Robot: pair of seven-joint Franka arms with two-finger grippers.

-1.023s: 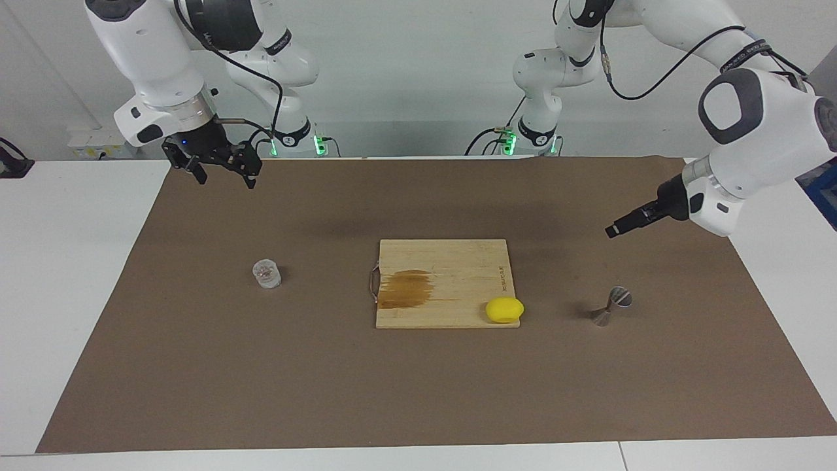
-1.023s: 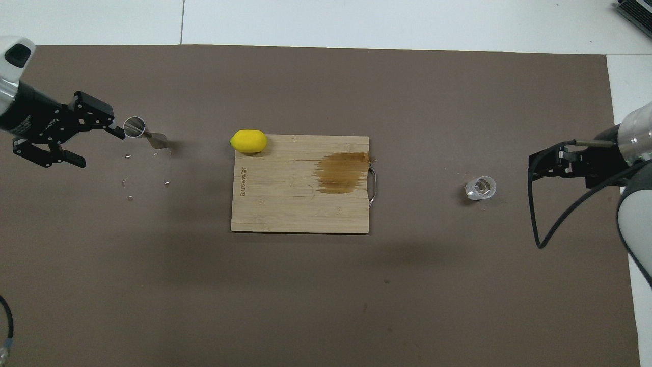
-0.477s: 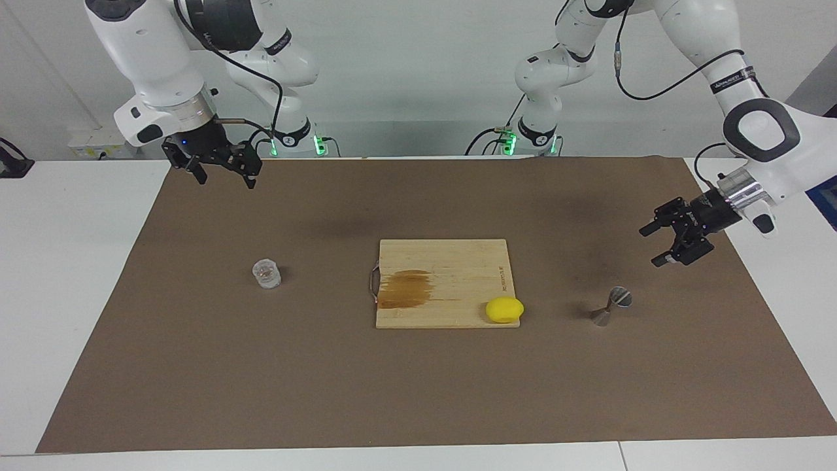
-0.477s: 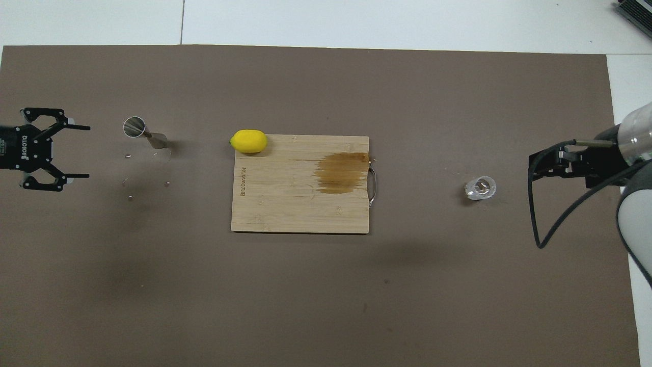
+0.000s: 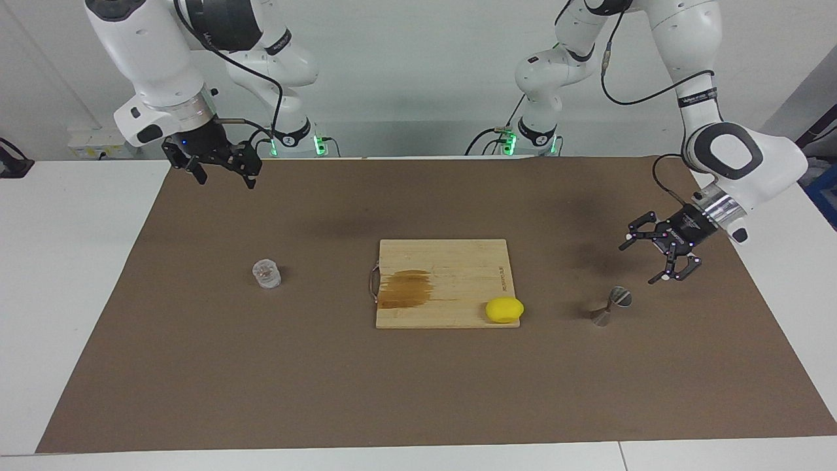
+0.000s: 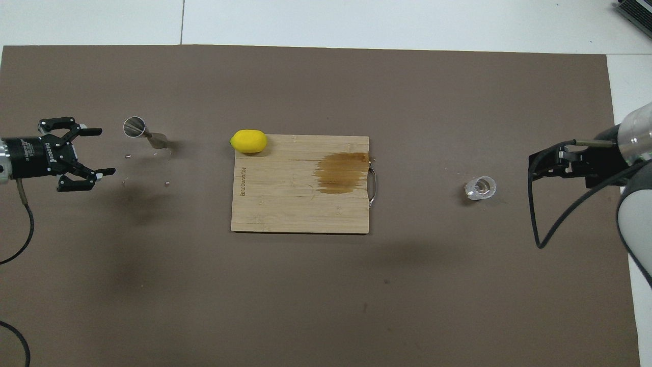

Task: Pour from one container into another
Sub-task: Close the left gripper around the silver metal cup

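1. The mat [image 5: 261,366] covering the table is a flat, matte brown, with faint darker shadow patches.
2. The table [image 5: 65,275] around it is white.
3. The cutting board [image 5: 458,261] is pale tan wood with fine grain lines and a dark brown stain [image 5: 405,289] streaked along the grain; a thin silver handle [image 6: 373,187] sits at one edge.
4. The lemon [image 5: 504,309] is bright, even yellow.
5. The glass cup [image 5: 267,273] is clear, with pale faceted glints.
6. The jigger [image 5: 611,306] is silver-grey metal with a shiny rim.
7. The left gripper [image 5: 643,260] and right gripper [image 5: 222,175] are black; the arms are white with dark grey joints and black cables.
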